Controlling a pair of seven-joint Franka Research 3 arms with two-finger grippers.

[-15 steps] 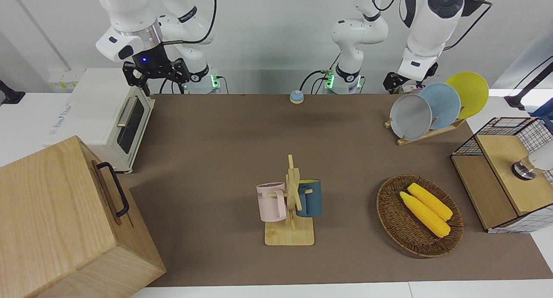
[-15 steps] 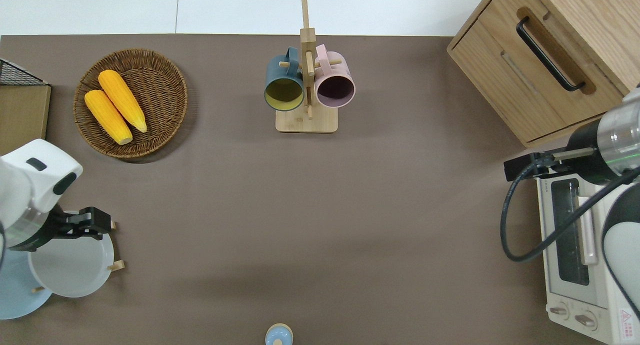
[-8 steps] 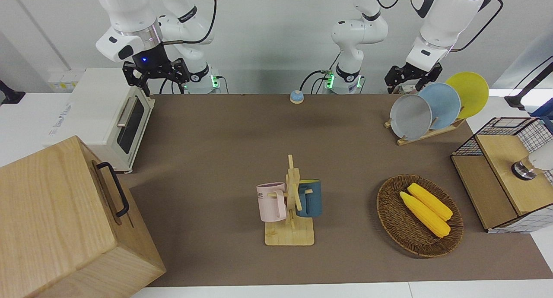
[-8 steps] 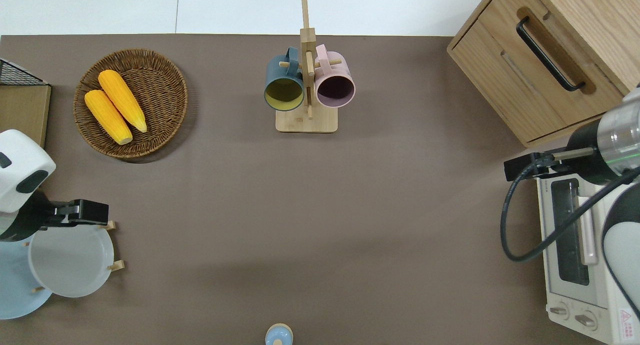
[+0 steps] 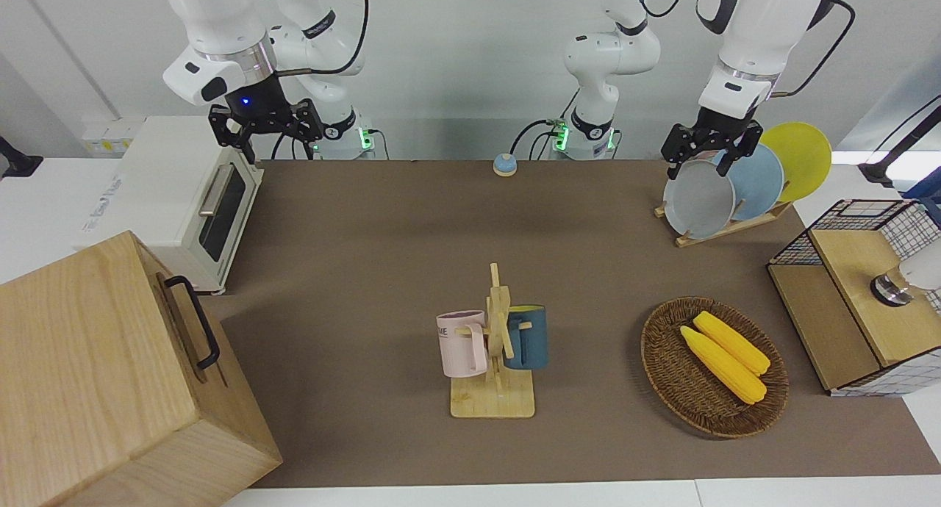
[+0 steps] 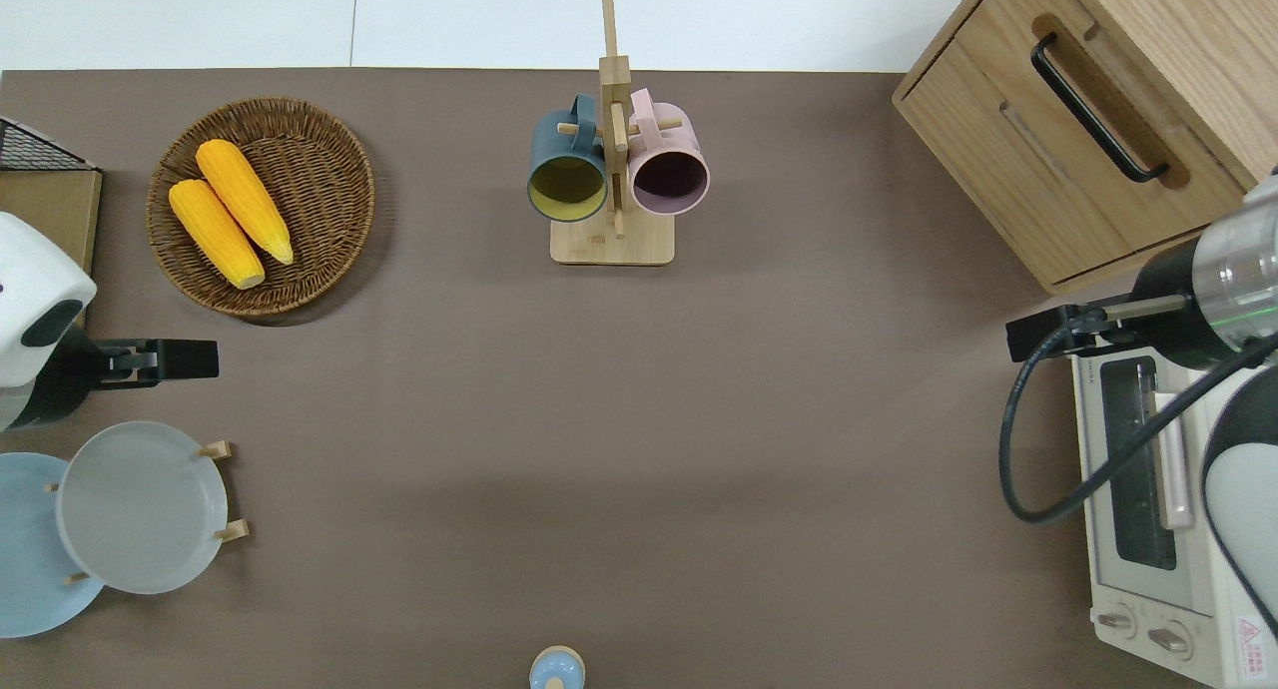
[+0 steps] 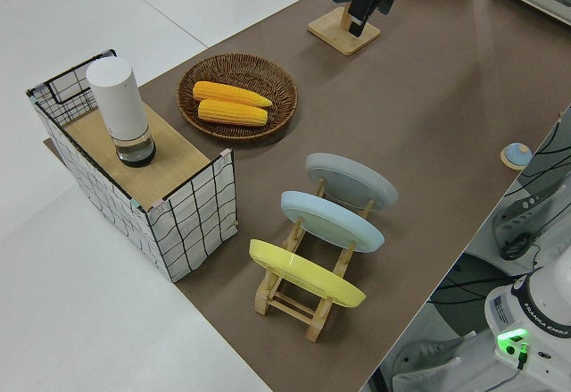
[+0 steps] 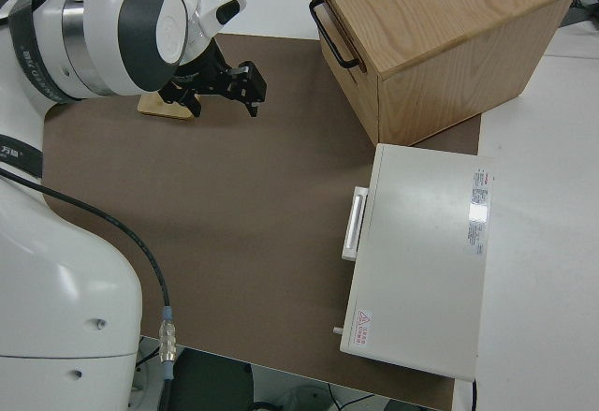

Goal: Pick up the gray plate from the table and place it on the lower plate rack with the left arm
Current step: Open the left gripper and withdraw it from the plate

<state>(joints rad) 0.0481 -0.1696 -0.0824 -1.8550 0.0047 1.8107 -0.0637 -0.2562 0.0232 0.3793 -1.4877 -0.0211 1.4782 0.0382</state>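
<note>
The gray plate (image 6: 142, 506) leans in the lowest slot of the plate rack (image 5: 724, 230), propped by its pegs, at the left arm's end of the tabletop (image 6: 639, 419), while the left hand (image 6: 165, 359) hangs empty, fingers spread, over the tabletop nearby.

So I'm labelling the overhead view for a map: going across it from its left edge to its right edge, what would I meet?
Gray plate → wicker basket → mug stand → wooden cabinet → toaster oven.

Left pincer (image 5: 710, 157) raised, fingers apart, right arm parked
</note>
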